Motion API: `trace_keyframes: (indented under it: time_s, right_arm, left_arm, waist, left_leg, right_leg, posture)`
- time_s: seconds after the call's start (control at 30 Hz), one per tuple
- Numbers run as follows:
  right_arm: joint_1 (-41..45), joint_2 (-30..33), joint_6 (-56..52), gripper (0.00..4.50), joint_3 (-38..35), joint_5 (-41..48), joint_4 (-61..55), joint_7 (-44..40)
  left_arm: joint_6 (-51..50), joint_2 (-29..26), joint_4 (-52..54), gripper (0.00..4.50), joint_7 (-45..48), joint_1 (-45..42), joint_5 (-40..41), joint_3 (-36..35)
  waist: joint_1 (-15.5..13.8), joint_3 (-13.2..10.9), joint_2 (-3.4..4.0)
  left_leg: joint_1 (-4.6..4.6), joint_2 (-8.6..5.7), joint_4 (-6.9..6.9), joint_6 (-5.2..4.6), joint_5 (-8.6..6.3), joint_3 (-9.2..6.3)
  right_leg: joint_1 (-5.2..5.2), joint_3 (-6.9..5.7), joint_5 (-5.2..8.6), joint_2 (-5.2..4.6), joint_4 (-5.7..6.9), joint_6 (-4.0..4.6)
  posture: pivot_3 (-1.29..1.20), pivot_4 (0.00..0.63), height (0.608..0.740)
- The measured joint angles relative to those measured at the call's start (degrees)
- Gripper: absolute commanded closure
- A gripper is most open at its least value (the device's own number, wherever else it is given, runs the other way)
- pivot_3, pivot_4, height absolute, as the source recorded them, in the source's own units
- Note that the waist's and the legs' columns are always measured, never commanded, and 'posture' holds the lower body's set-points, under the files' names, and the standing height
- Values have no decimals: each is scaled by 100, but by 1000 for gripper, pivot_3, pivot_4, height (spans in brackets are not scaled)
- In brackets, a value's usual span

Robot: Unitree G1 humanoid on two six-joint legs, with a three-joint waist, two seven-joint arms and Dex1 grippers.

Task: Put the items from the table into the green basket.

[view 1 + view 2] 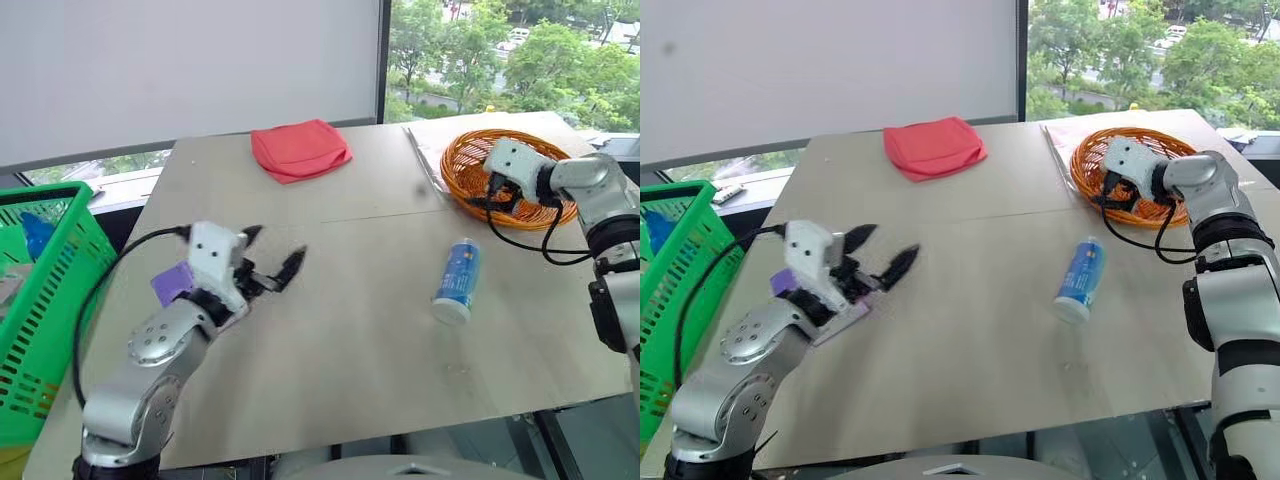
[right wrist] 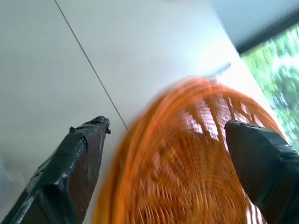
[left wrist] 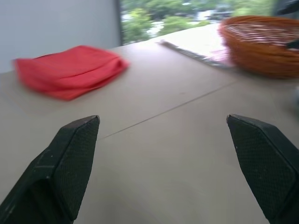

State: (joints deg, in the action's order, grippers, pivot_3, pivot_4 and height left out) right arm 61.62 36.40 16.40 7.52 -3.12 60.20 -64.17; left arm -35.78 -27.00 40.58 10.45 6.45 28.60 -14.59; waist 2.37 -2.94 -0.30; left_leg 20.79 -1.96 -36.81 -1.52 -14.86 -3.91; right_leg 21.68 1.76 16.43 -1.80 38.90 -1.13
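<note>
left pincer (image 1: 877, 256) spread, empty, above purple tissue pack (image 1: 172, 284) on counter (image 1: 340, 330). right pincer (image 2: 163, 154) spread over orange basket (image 1: 470, 160). bottle (image 1: 457, 280) lies mid-counter. advise lowering squarely before pinching; green basket (image 1: 50, 300) leftward.

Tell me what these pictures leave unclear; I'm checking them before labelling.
- Tissue pack: mostly hidden behind the left gripper in both eye views.
- Green basket: cut off by the picture's edge, its contents unreadable.
- Orange basket: blurred in the right wrist view.
- Bottle: label too small to read.
</note>
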Motion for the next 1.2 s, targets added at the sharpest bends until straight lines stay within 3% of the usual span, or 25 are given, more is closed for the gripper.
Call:
trace_keyframes:
  time_s: [0.17, 0.23, 0.4, 0.57, 0.7, 0.93, 1.07, 1.2]
  right_arm:
    - [-1609, -143, -2114, 71, -446, 2017, -3305, -1224]
    - [-2144, -47, -3133, 71, -463, 2623, -4582, -1239]
    - [-2697, 206, -4370, 71, -463, 3328, -6378, -1104]
    - [-3022, 317, -4784, 71, -358, 3518, -7215, -981]
    - [-3223, 311, -4860, 71, -343, 3529, -7454, -769]
    - [-3264, 320, -4853, 71, -348, 3529, -7503, -615]
    - [-3277, 361, -4813, 0, -348, 3518, -7505, -596]
    - [-3300, 374, -4736, 0, -348, 3504, -7504, -554]
  left_arm:
    - [-311, 141, 252, 0, -453, 891, -308, -515]
    - [-381, 32, 271, 0, -336, 1263, -401, -573]
    - [-387, -142, 72, 0, 194, 1552, -421, -536]
    - [-396, -51, -625, 0, 391, 1099, -448, -314]
    - [-670, 993, -994, 0, -204, 490, 91, -825]
    - [-1164, 1741, -1042, 0, -868, 415, 450, -1119]
    - [-1395, 1809, -1102, 1548, -1105, 389, 455, -1080]
    - [-1405, 1823, -1140, 3492, -1180, 383, 417, -1026]
  waist:
    - [-183, -1, 1]
    - [-307, -7, 7]
    - [-473, -10, 11]
    - [-463, -10, 11]
    - [-436, -4, 3]
    - [-335, 3, 12]
    - [-308, 2, -3]
    - [-310, -1, -7]
  left_leg:
    - [11, 2, -13, 0, -2, -24]
    - [13, -1, -11, 1, -3, -28]
    - [12, 0, -19, 2, -2, -35]
    - [15, 0, -30, 2, -2, -34]
    - [21, 0, -36, 2, -2, -32]
    - [15, 0, -34, 2, -2, -36]
    - [15, 0, -37, 2, -2, -39]
    - [19, 0, -36, 3, -2, -39]
  right_leg:
    - [-4, -19, 0, -1, 1, 0]
    - [-1, -23, 1, -5, -2, 2]
    - [-7, -33, 10, -7, -7, 20]
    - [-9, -34, 13, -7, -6, 27]
    - [-7, -33, -1, -7, -8, 3]
    - [-13, -41, -1, -5, -5, 3]
    - [-14, -42, -1, 0, -5, 3]
    - [-12, -43, 0, 0, -8, 4]
  posture:
    - [52, 21, 740]
    - [44, 25, 740]
    - [15, 26, 740]
    - [-6, 25, 740]
    - [-24, 22, 740]
    - [-30, 20, 740]
    - [-30, 18, 740]
    - [-30, 18, 740]
